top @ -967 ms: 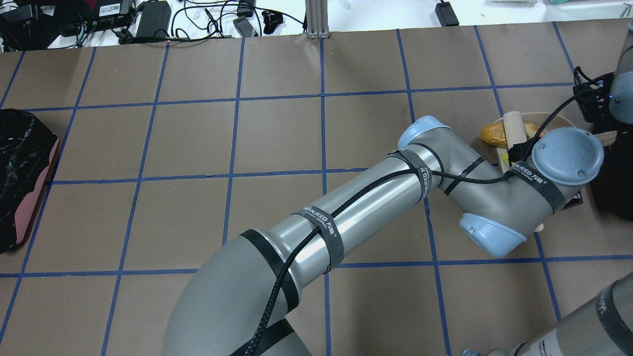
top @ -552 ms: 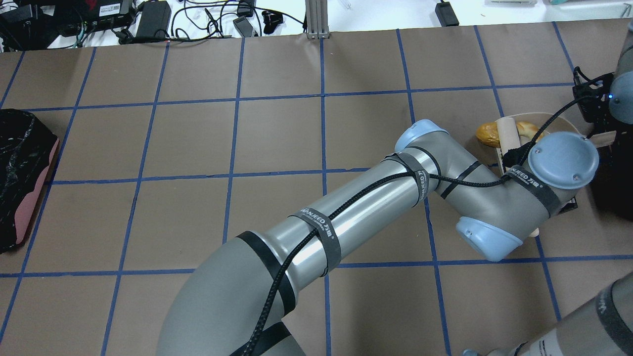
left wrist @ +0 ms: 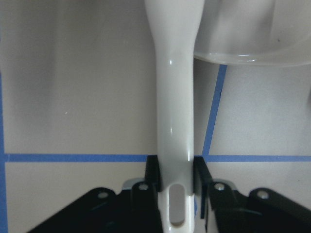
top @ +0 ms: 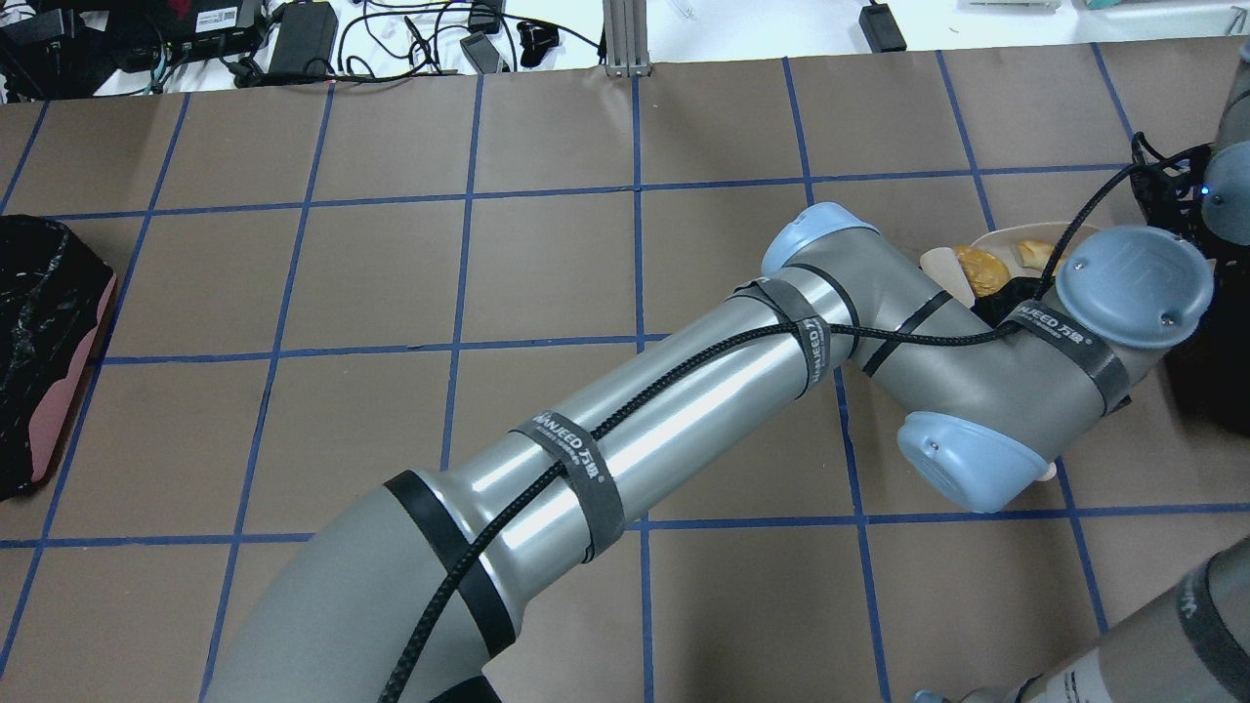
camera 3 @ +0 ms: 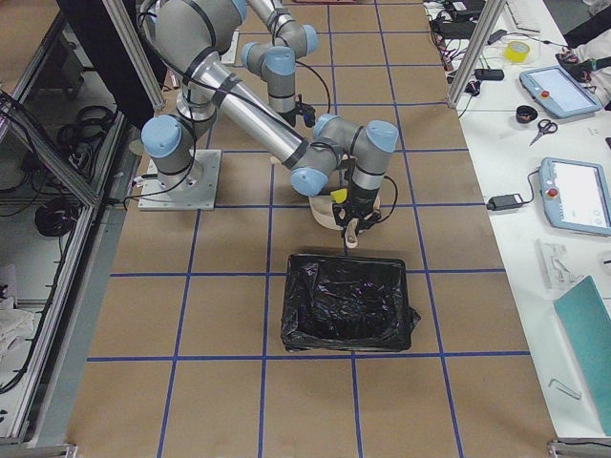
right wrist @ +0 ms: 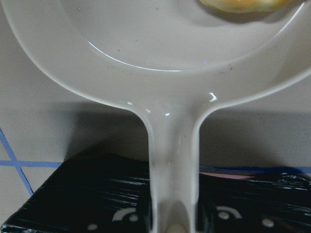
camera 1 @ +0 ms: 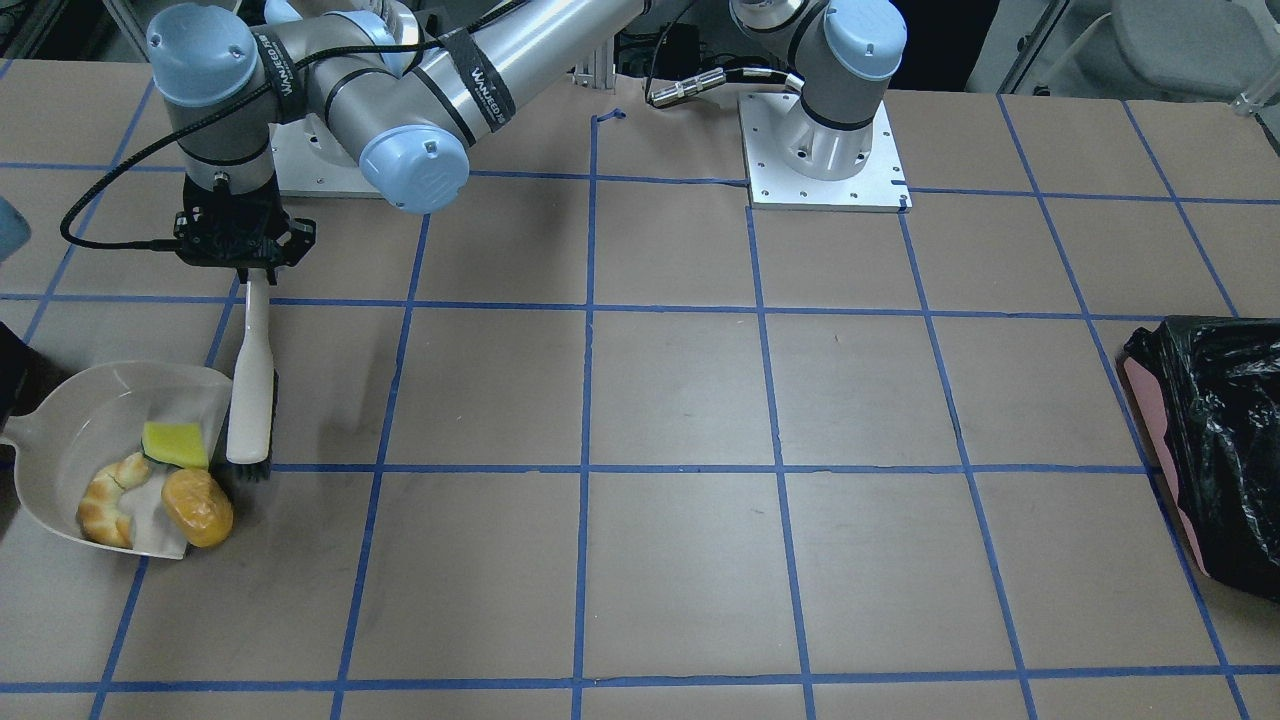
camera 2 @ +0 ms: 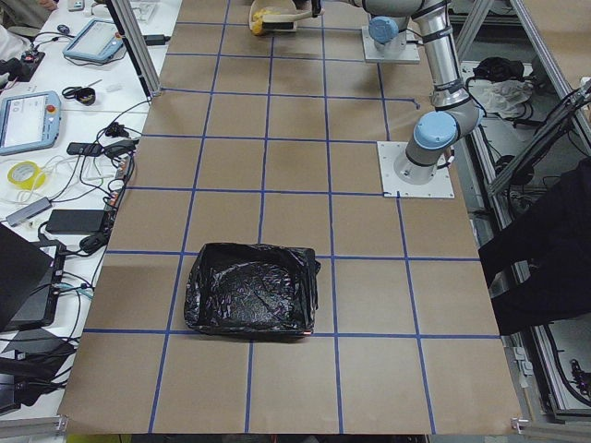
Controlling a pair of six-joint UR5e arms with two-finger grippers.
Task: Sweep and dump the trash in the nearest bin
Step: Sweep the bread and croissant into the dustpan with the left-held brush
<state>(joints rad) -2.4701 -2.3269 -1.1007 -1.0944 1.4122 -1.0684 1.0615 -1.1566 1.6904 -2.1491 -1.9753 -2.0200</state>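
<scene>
You see the dark bin at the front view's right edge, well away from the white dustpan. The right gripper is clamped on the pan's handle. Your left gripper pinches the brush, which stands at the pan's mouth. In the pan lie the croissant and the sponge, with the roll at its lip.

From overhead, the left arm hides the sponge and most of the brush and dustpan. The roll and croissant show only in part. The bin is cut by the left edge. The right end effector is cropped at its wrist view's bottom edge.
</scene>
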